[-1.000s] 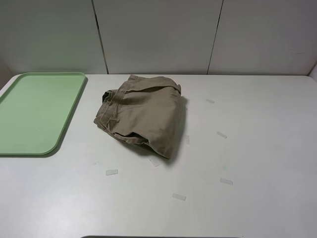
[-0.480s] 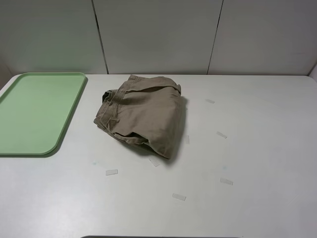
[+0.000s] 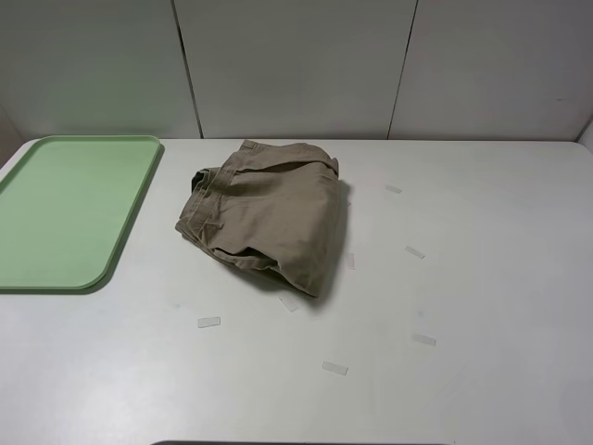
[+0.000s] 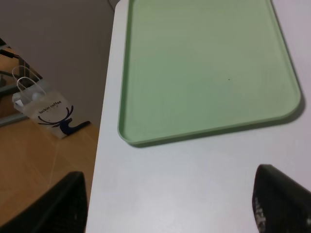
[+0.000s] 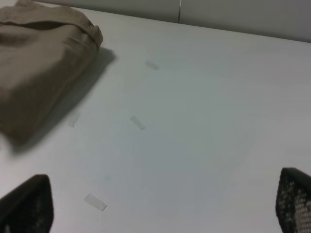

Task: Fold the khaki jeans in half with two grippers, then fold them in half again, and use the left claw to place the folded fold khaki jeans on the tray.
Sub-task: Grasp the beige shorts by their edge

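Soft khaki jeans (image 3: 264, 218) of matte cotton, folded into a thick, wrinkled bundle, with the gathered waistband on its left side and a pointed fold at the near corner. Lying near the middle of a smooth white table (image 3: 482, 287), a little toward the far side, well apart from both grippers. To the left of the bundle, a flat tray (image 3: 65, 209) of pale green plastic, rectangular, with rounded corners and a low raised rim, parted from the cloth by a strip of bare table. Left gripper (image 4: 175, 208) seen only as two black fingers (image 4: 279, 199) at the edges of the left wrist view, standing wide apart with only white table top between them, above the table just before the near short end of the tray. Right gripper (image 5: 163, 206) spread wide as well, its black textured fingers (image 5: 26, 204) far apart over bare table, gripping no object, the jeans ahead of them toward the middle of the table. Around the bundle, several small translucent tape strips (image 3: 208, 323) stuck flat on the surface. Behind the table, pale grey wall panels (image 3: 296, 65) with dark seams. Beyond the left table edge, a wooden floor (image 4: 29, 165) and a small white paper bag (image 4: 46, 114) with dark blue print. Between bundle and tray, only bare table top.
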{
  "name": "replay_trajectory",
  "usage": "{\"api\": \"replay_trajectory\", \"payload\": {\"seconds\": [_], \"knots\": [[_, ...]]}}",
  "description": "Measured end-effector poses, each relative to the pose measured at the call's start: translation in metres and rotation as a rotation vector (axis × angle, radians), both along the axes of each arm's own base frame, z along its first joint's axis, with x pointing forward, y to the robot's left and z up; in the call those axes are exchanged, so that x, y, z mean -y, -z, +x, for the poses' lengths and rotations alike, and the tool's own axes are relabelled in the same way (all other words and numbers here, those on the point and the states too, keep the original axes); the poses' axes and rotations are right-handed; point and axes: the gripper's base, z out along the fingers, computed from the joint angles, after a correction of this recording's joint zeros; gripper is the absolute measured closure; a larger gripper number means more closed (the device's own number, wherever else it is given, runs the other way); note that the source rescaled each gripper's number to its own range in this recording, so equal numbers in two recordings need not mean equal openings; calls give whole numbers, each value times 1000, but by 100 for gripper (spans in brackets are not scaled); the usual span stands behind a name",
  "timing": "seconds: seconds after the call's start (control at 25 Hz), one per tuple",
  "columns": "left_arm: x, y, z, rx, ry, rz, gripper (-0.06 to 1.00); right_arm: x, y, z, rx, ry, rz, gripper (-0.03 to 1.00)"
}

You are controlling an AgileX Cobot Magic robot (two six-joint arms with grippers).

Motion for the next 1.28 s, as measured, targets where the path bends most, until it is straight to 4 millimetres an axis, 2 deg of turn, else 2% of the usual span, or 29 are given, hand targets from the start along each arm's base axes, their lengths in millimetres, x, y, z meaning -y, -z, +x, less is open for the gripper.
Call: {"api": "replay_trajectory", "payload": {"seconds": [0.64, 1.04, 1.16, 1.28], "knots": [[3, -5, 3, 61, 31, -9, 22, 0, 0, 0, 0, 0, 1, -3], [18, -3, 5, 48, 131, -158, 22, 0, 0, 0, 0, 0, 1, -3], [25, -7, 16, -19, 156, -198, 22, 0, 0, 0, 0, 0, 1, -3], [35, -12, 38, -109, 185, -251, 22, 0, 0, 0, 0, 0, 1, -3]]}}
